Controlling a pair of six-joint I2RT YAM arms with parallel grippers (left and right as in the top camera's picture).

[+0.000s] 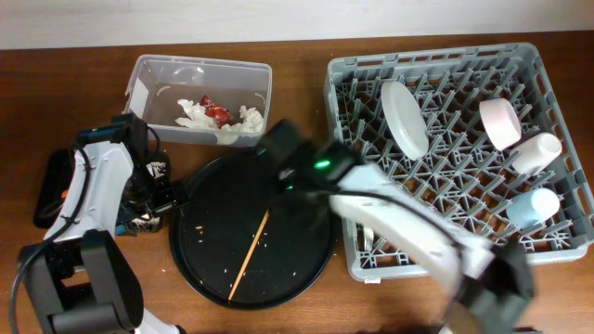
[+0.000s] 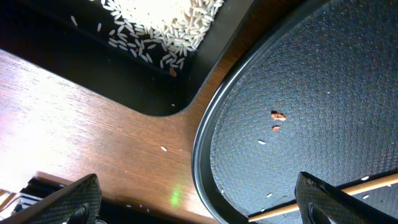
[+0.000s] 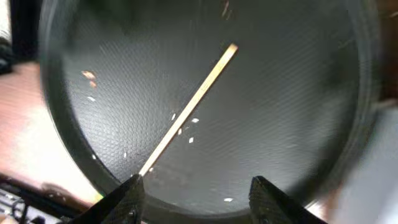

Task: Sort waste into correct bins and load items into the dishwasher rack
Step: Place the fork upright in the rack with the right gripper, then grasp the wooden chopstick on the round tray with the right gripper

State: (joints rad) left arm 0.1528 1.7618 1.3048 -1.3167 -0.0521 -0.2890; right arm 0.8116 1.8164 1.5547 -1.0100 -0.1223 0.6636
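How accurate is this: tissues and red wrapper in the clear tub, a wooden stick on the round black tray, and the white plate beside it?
The overhead view shows the white plate standing on edge in the dishwasher rack, not on the round black tray. The rest holds: tissues and red wrapper in the clear tub, wooden stick on the tray.

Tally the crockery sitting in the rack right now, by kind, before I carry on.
Plates: 1, the white plate
Bowls: 1, the pinkish-white bowl
Cups: 2, the white cup and the pale blue cup
Total: 4, all in the dishwasher rack
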